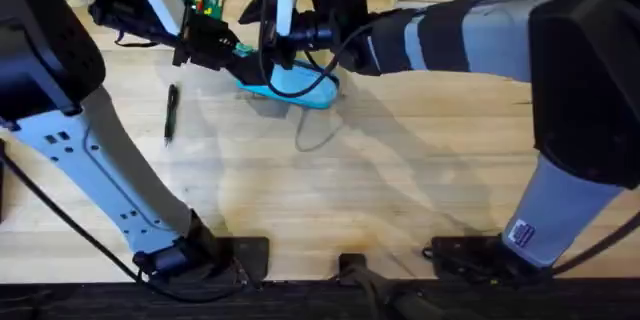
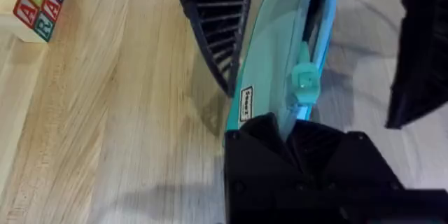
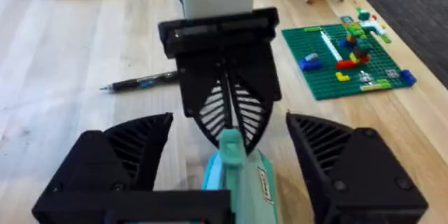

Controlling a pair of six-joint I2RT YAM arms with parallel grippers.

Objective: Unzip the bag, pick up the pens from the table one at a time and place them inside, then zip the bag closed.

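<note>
From overhead the bag (image 1: 297, 82) lies at the far middle of the bench (image 1: 400, 190), both tools crowded over it, and one pen (image 1: 171, 112) lies well apart to the left. The right wrist view shows the left tool (image 3: 225, 122) pinched shut on the bag's end — and the right tool (image 3: 231, 164) spread open around the same end. Near bench — bare wood.
</note>
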